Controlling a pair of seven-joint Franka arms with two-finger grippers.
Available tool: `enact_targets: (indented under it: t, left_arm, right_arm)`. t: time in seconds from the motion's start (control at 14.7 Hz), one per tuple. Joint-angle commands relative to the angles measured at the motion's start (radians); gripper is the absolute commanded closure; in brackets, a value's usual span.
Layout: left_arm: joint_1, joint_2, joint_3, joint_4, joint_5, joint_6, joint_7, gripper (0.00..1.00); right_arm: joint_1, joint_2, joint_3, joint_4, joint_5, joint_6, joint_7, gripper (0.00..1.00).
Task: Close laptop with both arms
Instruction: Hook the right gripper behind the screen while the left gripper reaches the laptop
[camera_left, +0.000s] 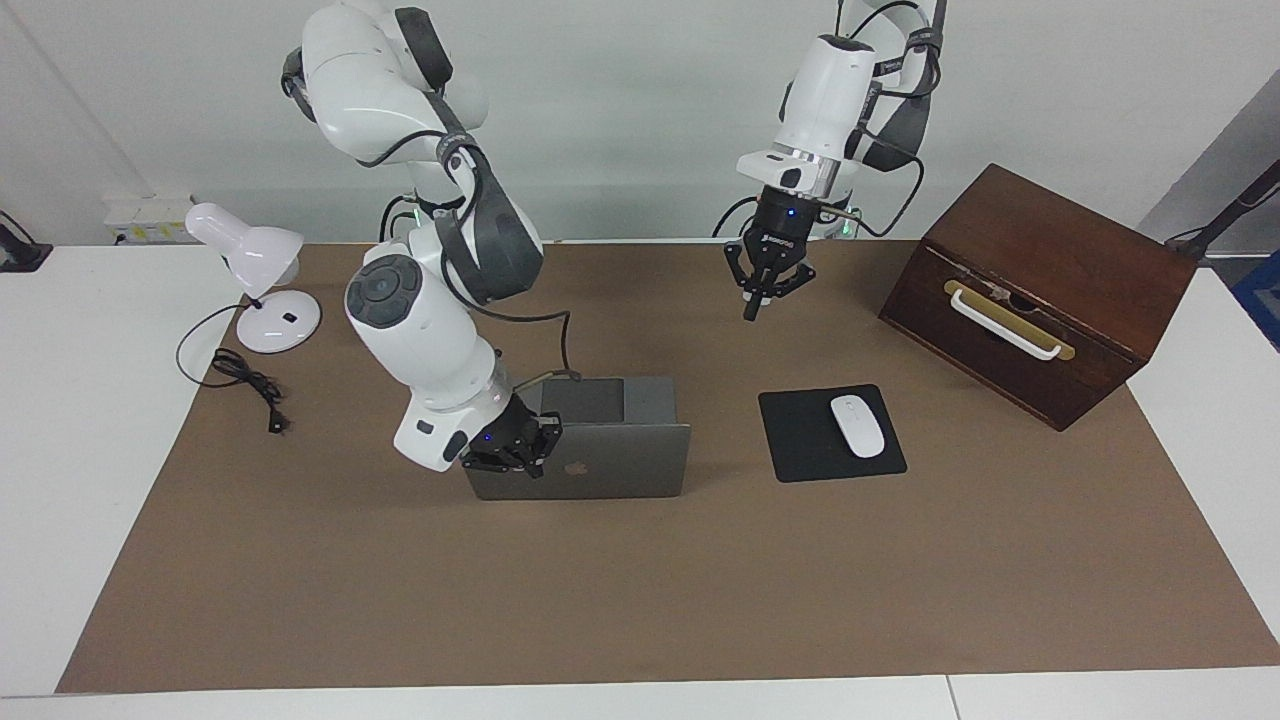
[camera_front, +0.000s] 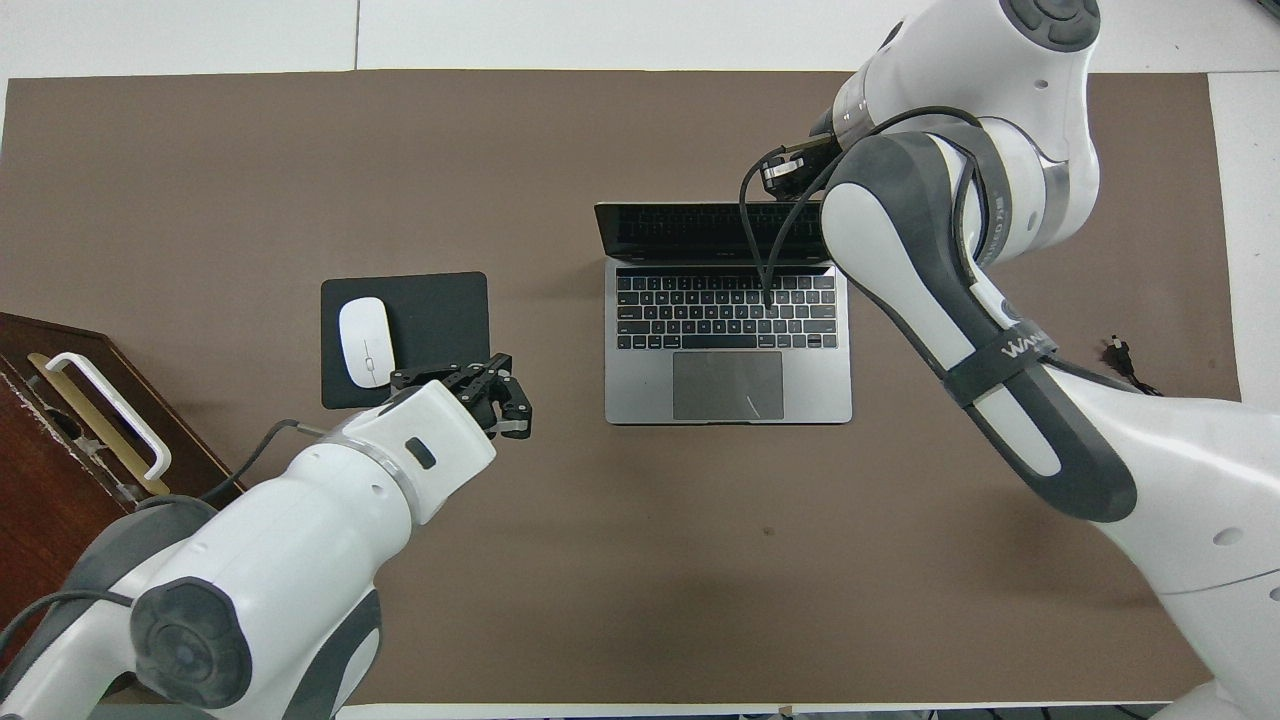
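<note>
The silver-grey laptop (camera_left: 610, 468) stands open on the brown mat, its lid roughly upright with the apple logo facing away from the robots. Its dark keyboard (camera_front: 727, 312) shows in the overhead view. My right gripper (camera_left: 518, 460) is against the lid's outer face, at the upper corner toward the right arm's end; in the overhead view it (camera_front: 783, 168) peeks out past the forearm. My left gripper (camera_left: 752, 305) is shut and empty, pointing down in the air over bare mat between the laptop and the mouse pad (camera_front: 405, 338); it also shows in the overhead view (camera_front: 512, 408).
A white mouse (camera_left: 857, 426) lies on the black mouse pad (camera_left: 800, 440) beside the laptop. A dark wooden box (camera_left: 1040, 270) with a white handle stands at the left arm's end. A white desk lamp (camera_left: 250, 262) and its cable (camera_left: 245, 385) are at the right arm's end.
</note>
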Motion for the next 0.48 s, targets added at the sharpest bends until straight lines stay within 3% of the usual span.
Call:
enact_targets:
  t: [0.0,0.41]
  left_arm:
    - [-0.062,0.072,0.015,-0.008,-0.007,0.111,-0.015,1.00]
    - [-0.136,0.227,0.016,-0.023,-0.007,0.315,-0.010,1.00]
  right_arm:
    - [-0.013,-0.040,0.009,-0.055,0.015,-0.003,0.016,1.00]
    - [-0.013,-0.057,0.009,-0.086,0.014,-0.005,0.016,1.00]
